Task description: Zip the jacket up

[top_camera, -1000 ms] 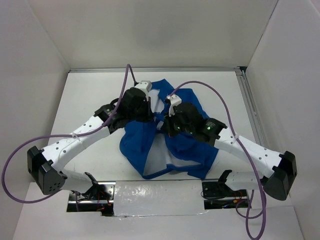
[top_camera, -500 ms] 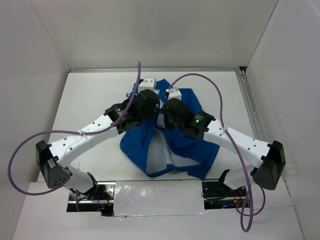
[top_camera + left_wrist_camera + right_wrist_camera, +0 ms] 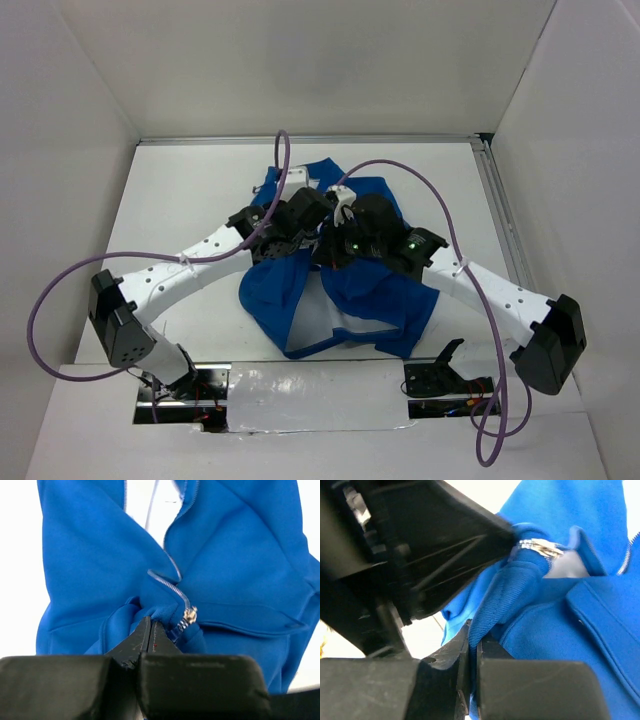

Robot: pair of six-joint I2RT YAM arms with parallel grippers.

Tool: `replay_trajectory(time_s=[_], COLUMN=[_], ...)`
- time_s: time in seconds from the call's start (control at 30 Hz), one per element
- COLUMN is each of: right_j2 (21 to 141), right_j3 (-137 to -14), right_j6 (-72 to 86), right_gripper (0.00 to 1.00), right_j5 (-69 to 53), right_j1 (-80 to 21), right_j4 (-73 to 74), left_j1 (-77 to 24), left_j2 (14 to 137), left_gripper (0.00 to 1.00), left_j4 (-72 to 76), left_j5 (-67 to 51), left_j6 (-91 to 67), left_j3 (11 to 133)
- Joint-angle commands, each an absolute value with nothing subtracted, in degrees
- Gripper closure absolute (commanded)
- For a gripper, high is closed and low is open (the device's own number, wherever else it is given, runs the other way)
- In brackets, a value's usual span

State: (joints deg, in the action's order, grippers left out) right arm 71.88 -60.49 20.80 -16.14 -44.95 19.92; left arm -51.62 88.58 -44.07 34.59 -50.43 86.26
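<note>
From above, the blue jacket (image 3: 385,300) lies crumpled in the middle of the white table (image 3: 170,200), between the two arms. Its lower front is spread open on the white lining (image 3: 325,325). The left gripper (image 3: 320,222) and right gripper (image 3: 333,246) meet just beside each other over the upper middle of the garment. From this height the fingers themselves are hidden under the wrists. A purple cable (image 3: 60,290) loops out from the left arm.

At the left wrist, the left gripper (image 3: 150,630) has its jaws pressed together on a bunched fold of blue cloth. The silvery slider (image 3: 190,615) sits just to the right of the fingertips. The zipper (image 3: 171,562) runs up from it and splits open higher up, where white shows between the two edges. A pocket flap (image 3: 250,622) lies to the right.

At the right wrist, the right gripper (image 3: 472,637) has its jaws closed on a ridge of blue fabric that rises toward the slider (image 3: 537,547). The black bulk of the left gripper (image 3: 511,530) fills the upper left, its tip touching the cloth right beside that slider.
</note>
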Motion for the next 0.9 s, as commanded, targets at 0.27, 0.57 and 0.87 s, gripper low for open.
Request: replay_trajectory(time_s=[0.27,0.57,0.87], right_j2=[69.8,67.1,67.2], right_j3=[-57.6,-55.7,-55.3], right_j6=[22.9,20.8,24.9], right_gripper=[1.0,1.0,1.0], right_j5=[-2.9,-4.9,-1.5], right_j1=[-45.8,-48.9,-50.0], right_j4=[17.9,17.1,17.1], left_j1=[-50.7,-50.6,-50.4], left_j2=[68.0,65.5,59.6], left_gripper=[1.0,0.1,0.01], left_j4=[-32.1,-36.5,-38.9], left_j5=[17.9,5.6,-7.6], left_j6=[-43.2,-48.2,-63.7], left_j3=[69.7,68.4,63.3])
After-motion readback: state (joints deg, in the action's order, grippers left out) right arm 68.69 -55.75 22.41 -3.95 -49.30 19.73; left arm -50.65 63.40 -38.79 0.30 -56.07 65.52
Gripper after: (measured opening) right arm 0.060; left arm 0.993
